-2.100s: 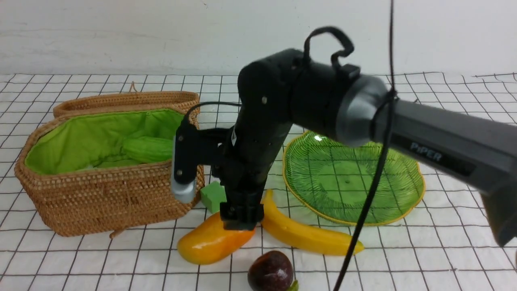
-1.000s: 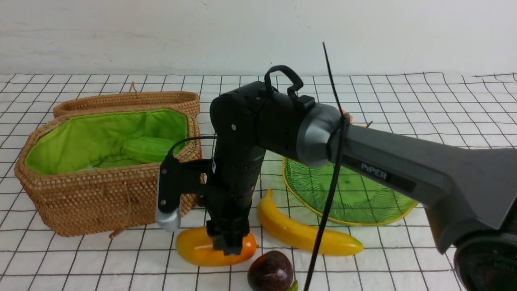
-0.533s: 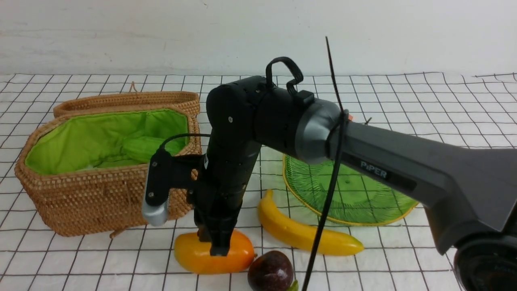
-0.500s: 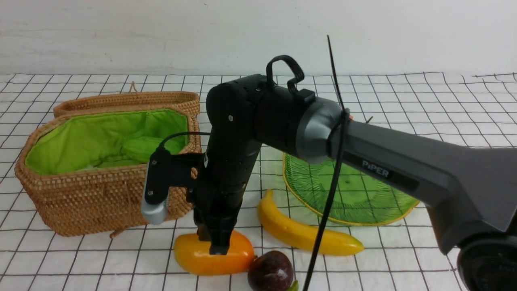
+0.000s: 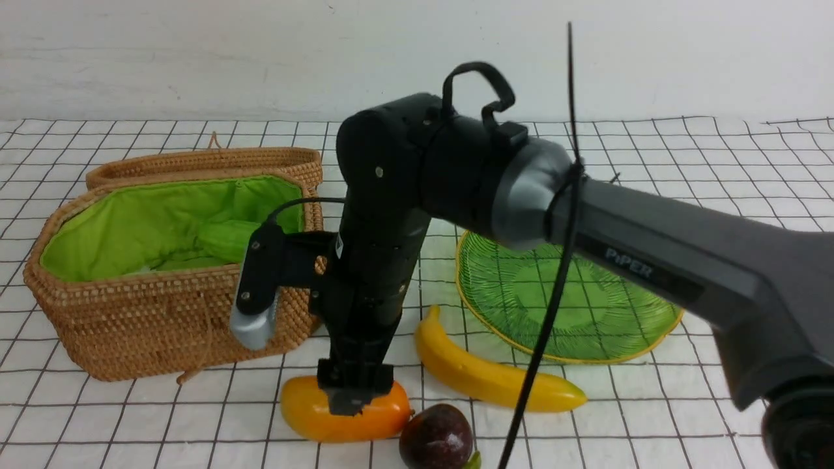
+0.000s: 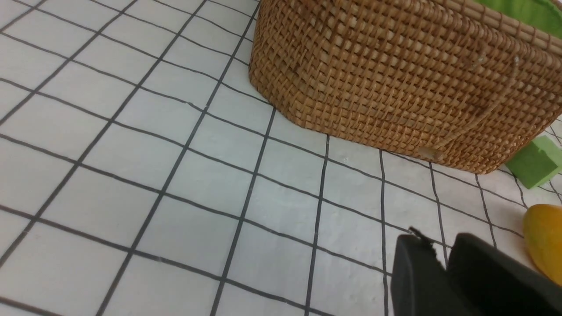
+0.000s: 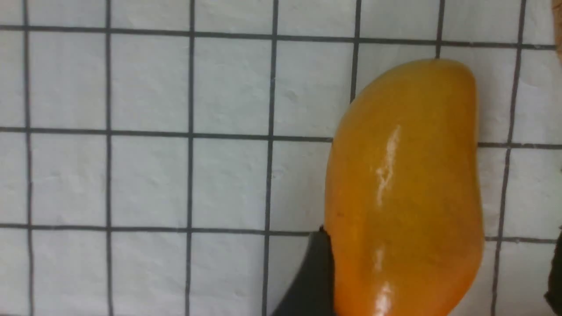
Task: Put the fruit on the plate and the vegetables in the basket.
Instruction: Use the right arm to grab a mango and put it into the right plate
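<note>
I see a white cloth-covered table [image 5: 717,417] ruled with a black grid. It is bare and open along the near left, in front of the basket. The dark, smooth right arm [image 5: 651,260] crosses from the right and bends down at centre.

The basket [image 5: 163,326] at left is brown woven wicker, long and eight-sided, lined with bright green cloth. Its woven lid [image 5: 195,159] lies just behind it. A pale green ridged gourd [image 5: 228,238] rests inside.

The plate [image 5: 651,339] at right is translucent green ribbed glass with a wavy gold rim. What I can see of its bowl is bare, but the arm hides part.

A long, glossy yellow banana [image 5: 488,378] lies between the plate's near rim and the mango. The mango [image 5: 306,413], smooth orange-yellow, lies on the cloth just in front of the basket's near corner. A dark purple-brown ball [image 5: 436,436] sits just beside its right tip. A matte green cube [image 6: 533,160] stands by the basket wall.

The right gripper [image 5: 355,394] hovers over the mango, released. One of its fingers [image 7: 307,276] is above the mango's side, while the other stands clear.

The left gripper [image 6: 443,245] hovers low over bare cloth near the basket. I cannot tell whether its jaws meet.
</note>
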Controlling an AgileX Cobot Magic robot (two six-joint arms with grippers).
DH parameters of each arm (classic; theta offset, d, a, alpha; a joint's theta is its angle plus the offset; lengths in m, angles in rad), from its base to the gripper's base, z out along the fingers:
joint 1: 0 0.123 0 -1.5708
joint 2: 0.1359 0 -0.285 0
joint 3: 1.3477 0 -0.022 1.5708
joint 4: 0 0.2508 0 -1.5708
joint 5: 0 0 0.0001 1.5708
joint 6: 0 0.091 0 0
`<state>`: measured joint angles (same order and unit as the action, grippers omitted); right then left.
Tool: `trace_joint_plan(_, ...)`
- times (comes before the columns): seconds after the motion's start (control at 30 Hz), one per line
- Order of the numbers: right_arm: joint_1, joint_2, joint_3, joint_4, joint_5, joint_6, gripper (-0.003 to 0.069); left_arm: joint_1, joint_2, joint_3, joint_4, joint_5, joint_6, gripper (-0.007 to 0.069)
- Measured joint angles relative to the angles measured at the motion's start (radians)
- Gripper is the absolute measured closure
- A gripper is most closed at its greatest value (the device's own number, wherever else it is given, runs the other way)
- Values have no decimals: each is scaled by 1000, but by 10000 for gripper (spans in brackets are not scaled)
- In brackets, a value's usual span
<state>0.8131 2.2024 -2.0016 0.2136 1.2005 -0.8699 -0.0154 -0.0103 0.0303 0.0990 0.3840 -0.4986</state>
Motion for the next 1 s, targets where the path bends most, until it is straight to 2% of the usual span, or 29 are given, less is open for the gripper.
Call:
trace_joint_plan(0.23,0,145,-2,-27,-16,9,-1,0,0,0,0,0,0,511)
trace_joint_plan(0.33,0,151,-14,-35,-12,11,61,0,0,0,0,0,0,508)
trace_joint_plan(0.57,0,157,-69,-24,17,11,64,0,0,0,0,0,0,507)
trace_joint_plan(0.7,-14,63,-95,43,21,11,64,0,0,0,0,0,0,501)
trace_joint_plan(0.87,-106,-108,-97,122,30,12,64,0,0,0,1,0,0,497)
trace_joint_plan(1.0,-295,-254,-100,127,41,41,64,0,0,0,1,0,0,493)
